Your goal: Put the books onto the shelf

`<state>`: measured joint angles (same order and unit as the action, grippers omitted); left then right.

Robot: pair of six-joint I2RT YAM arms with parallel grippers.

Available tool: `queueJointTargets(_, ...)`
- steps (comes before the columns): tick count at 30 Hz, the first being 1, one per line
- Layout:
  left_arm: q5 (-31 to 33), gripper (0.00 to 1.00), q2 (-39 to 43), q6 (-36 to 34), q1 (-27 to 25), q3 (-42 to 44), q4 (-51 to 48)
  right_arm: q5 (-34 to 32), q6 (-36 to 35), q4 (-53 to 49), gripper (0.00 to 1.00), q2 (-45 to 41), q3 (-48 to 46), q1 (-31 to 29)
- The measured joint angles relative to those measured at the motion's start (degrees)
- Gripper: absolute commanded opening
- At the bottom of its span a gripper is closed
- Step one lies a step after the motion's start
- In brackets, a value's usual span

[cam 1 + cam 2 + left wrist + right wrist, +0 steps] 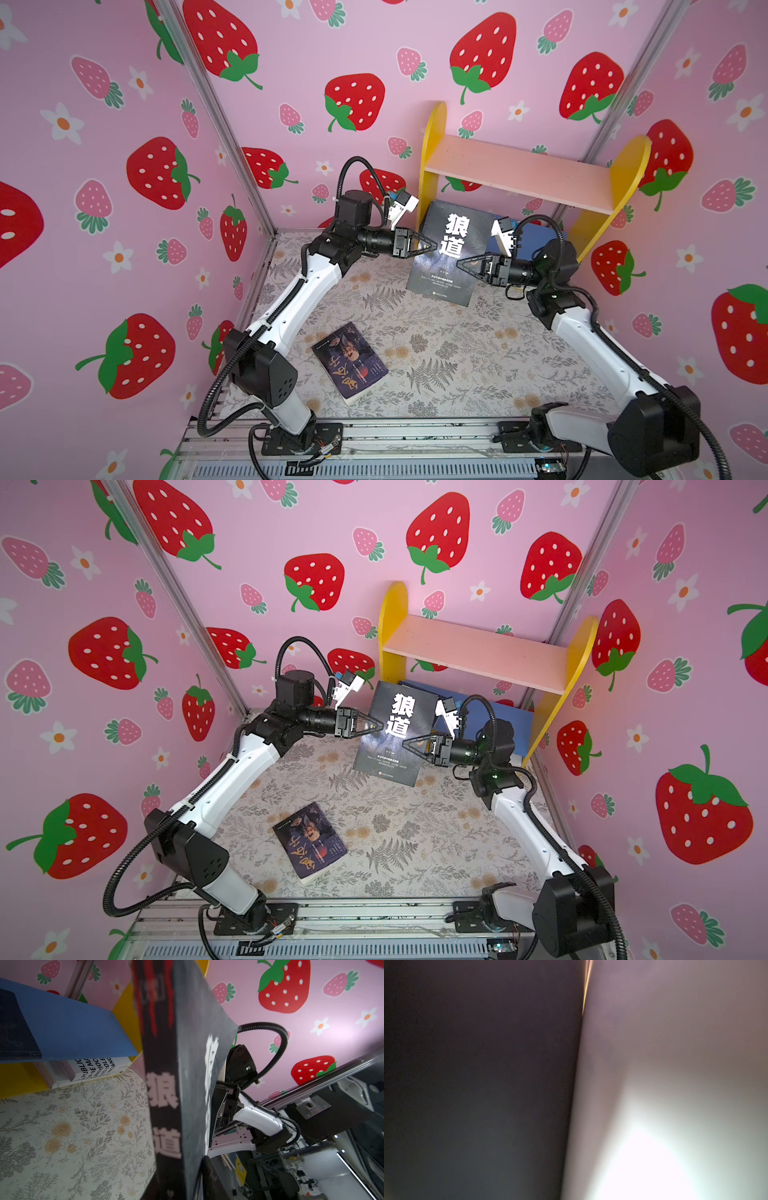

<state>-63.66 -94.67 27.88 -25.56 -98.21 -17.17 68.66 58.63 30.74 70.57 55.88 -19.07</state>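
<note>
Top views first. In both top views I have the dark book (440,286) (388,756), the one with the big white characters, up off the desk (457,365). It is at the back edge, nearly upright with its cover facing the front, just in front of the shelf (432,137) in the back right corner. The left gripper (432,246) is pinched on the book's spine edge. The right gripper (461,264) is clamped on the opposite edge, so both arms carry it. The pink board (519,174) is bare. A second book (350,362) lies flat and face up near the front left corner of the desk, well apart from both grippers. In a top view I can see the blue board (515,725) behind the right arm, with something navy lying on it.

Left wrist now. The held book's spine (164,1084) fills the middle, very close. Beside it is the blue board (72,1028) with a navy book (16,1030) flat on top. A white book (95,1068) with black lettering lies underneath, on the shelf's yellow bottom board.

Right wrist. I get only a dark surface (477,1084) and a pale one pressed up to the lens, too blurred to name.
</note>
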Motion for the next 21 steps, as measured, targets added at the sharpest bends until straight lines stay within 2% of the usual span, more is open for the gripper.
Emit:
queueJointTargets(1,-0.2,0.1,0.0,0.4,0.0,-0.2,0.1,0.0,-0.1,-0.1,0.14,0.1,0.0,0.0)
queueJointTargets(2,0.0,0.07,0.1,0.4,-0.1,-0.5,0.0,-0.1,-0.2,0.1,0.23,0.2,0.0,0.0)
queueJointTargets(3,0.1,0.0,0.1,0.6,-0.1,-0.7,0.0,-0.2,-0.1,0.1,0.36,0.3,0.1,0.0)
queueJointTargets(5,1.4,0.0,0.2,1.1,-0.1,-0.8,0.2,-1.1,-0.2,0.3,0.37,0.3,0.6,0.1)
queueJointTargets(6,2.0,0.0,0.2,1.7,-0.2,-0.8,0.5,-1.6,-0.3,0.2,0.44,0.5,1.0,0.1)
queueJointTargets(7,2.6,0.0,0.2,2.4,-0.2,-0.8,0.8,-2.3,0.0,0.2,0.58,0.7,1.5,0.2)
queueJointTargets(9,4.0,0.0,0.2,4.5,-0.2,-0.8,2.2,-3.9,-0.1,0.6,0.69,1.0,2.1,0.6)
queueJointTargets(13,8.2,0.0,0.2,9.9,-0.2,-0.8,6.1,-9.4,0.3,1.1,0.78,1.1,2.6,3.4)
queueJointTargets(18,15.8,0.0,0.2,18.7,-0.2,-2.1,11.0,-18.9,-1.0,0.1,0.79,-0.1,3.1,7.5)
queueJointTargets(21,21.6,0.0,-0.3,24.8,-0.2,-5.2,14.5,-25.0,-6.0,-6.0,0.8,-0.7,7.5,7.9)
